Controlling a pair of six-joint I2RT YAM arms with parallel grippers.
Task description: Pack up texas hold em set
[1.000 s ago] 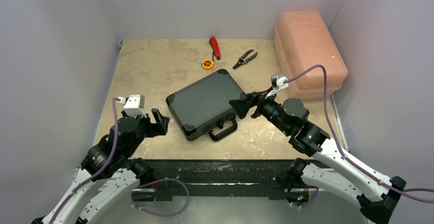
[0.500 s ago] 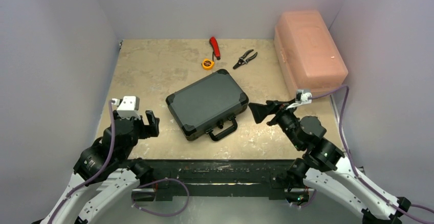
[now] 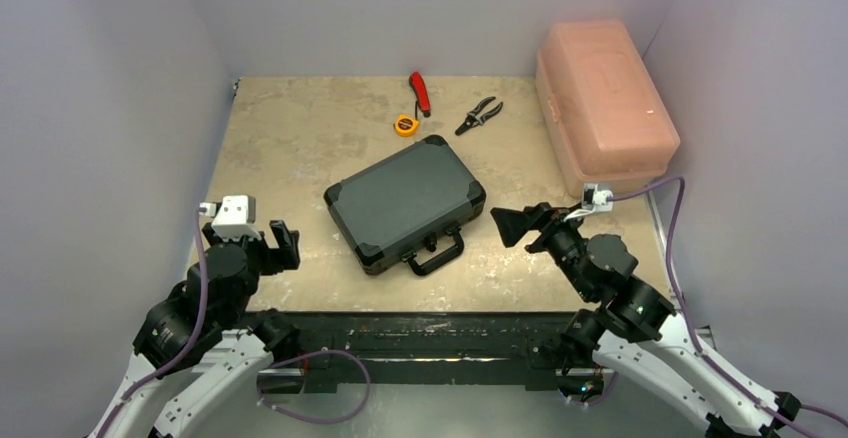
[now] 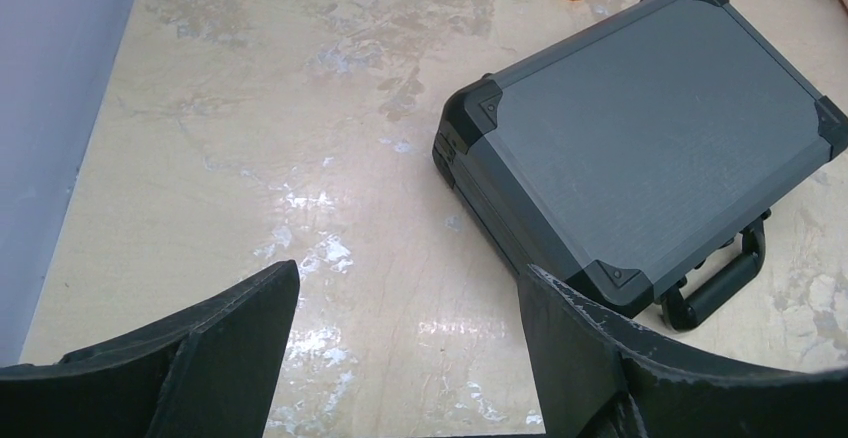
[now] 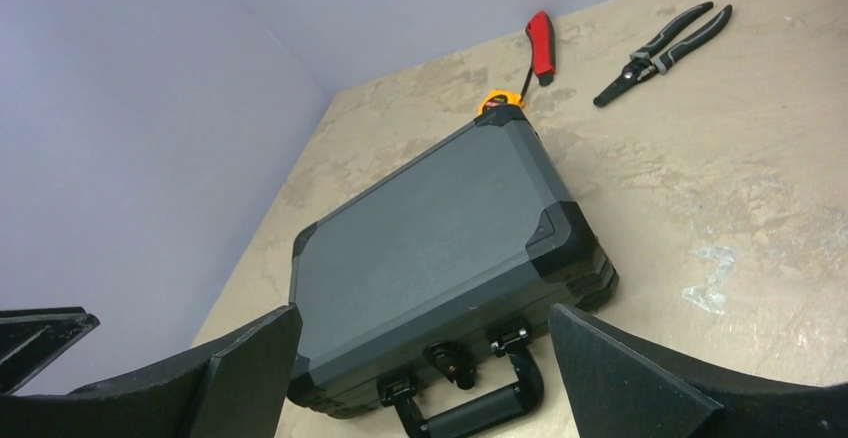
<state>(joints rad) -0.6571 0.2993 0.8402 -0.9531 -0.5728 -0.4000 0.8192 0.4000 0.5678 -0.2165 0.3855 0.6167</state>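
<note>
The left hand (image 3: 284, 244) and right hand (image 3: 510, 224) gape wide, empty, the shut briefcase (image 3: 405, 198) between them; best confirm it's latched.

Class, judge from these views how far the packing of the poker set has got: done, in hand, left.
Done: the briefcase lies flat with its lid shut, and nothing of the set shows outside it. In hand: nothing; the left gripper and right gripper are both open, empty and apart from it. Left: little, perhaps checking the latches by the handle, whose state is unclear.
</note>
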